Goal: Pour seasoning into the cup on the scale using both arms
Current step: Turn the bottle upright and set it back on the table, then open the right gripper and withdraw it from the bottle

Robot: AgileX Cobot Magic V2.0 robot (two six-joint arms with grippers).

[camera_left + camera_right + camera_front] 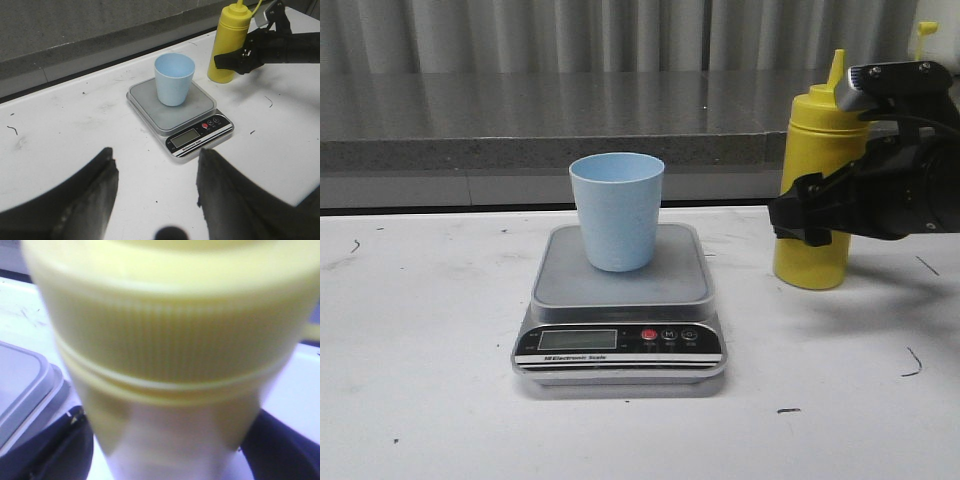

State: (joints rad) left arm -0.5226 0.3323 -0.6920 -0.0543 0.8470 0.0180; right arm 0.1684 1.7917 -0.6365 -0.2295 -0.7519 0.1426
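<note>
Seasoning-wise, the whole thing turns on the right side of the table, but going left to right: the left gripper is hung back over the near table edge, fingers partly open with nothing between them, well apart from everything. Middle of the table, the cup is stood upright on the scale, mouth up. To the right of that, the seasoning is stood upright, long axis vertical, nozzle up, so it's clearly the right arm's job. The right gripper is reached in level from the right, with its fingers set either side of the bottle's body; whether it's actually clamped yet can't be told.
</note>
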